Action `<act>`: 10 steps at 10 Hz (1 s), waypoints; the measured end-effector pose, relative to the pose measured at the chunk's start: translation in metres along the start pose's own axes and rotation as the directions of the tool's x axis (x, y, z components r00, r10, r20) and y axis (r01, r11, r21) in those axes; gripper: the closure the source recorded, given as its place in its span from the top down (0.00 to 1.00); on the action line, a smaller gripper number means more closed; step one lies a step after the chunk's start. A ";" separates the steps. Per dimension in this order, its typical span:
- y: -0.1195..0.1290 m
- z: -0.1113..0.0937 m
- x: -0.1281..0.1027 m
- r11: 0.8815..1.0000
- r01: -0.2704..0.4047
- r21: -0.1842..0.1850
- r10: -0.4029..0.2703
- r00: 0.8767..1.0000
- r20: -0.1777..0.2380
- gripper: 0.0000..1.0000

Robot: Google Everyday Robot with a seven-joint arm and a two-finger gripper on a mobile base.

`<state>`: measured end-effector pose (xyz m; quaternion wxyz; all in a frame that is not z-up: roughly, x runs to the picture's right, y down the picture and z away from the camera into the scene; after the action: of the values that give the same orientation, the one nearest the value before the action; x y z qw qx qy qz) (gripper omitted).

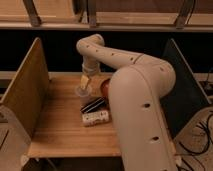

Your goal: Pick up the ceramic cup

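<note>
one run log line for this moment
phase: pre-grasp | gripper: just over ceramic cup | ceramic cup: standing on table, not lifted | beside: red bowl

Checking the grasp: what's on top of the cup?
The gripper hangs directly above the cup, covering its opening. Anything inside the cup is hidden, and whether the two touch cannot be seen.

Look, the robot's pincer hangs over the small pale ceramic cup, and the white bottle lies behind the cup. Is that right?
Not quite. The camera view shows the white bottle lying in front of the small pale ceramic cup, nearer the front edge of the light wooden table. The pincer does hang over the cup.
</note>
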<state>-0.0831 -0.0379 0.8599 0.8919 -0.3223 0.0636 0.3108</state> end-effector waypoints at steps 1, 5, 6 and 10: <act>0.000 0.009 -0.003 1.000 -0.003 -0.018 0.003 1.000 -0.009 0.80; 0.000 0.012 -0.003 1.000 -0.002 -0.021 0.002 1.000 -0.014 0.80; -0.001 0.010 -0.003 1.000 -0.003 -0.017 0.002 1.000 -0.014 0.80; -0.029 0.005 0.024 0.997 -0.061 0.037 0.062 0.998 -0.028 0.80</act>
<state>-0.0474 -0.0396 0.8717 0.8866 -0.3084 0.0920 0.3321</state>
